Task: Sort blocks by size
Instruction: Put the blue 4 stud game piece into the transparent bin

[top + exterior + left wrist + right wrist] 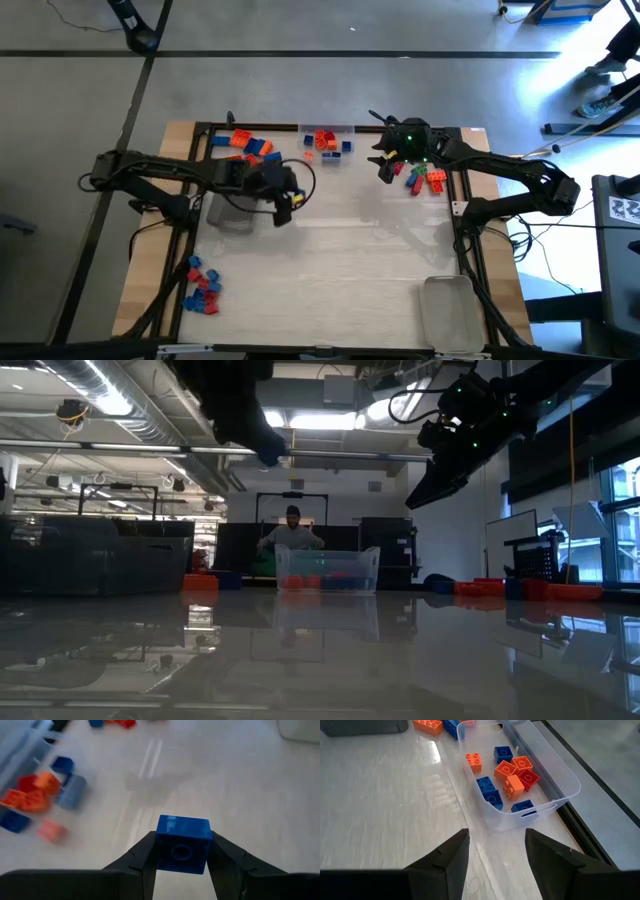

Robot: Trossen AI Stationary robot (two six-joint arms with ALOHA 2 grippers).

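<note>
Table middle (pixel 350 240) open; clear tray (pixel 327 142) blocks far edge.

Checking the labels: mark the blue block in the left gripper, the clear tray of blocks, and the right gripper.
blue block (pixel 182 844), left wrist view, its front face.
clear tray (pixel 568 778), right wrist view, its wall.
right gripper (pixel 496 856), right wrist view, between its fingertips.

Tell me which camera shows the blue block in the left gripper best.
The left wrist view: the blue block sits low in the frame, clamped between the left gripper fingers. The high view shows it only small, the low view shows a dim blue speck, the right wrist view nothing.
</note>
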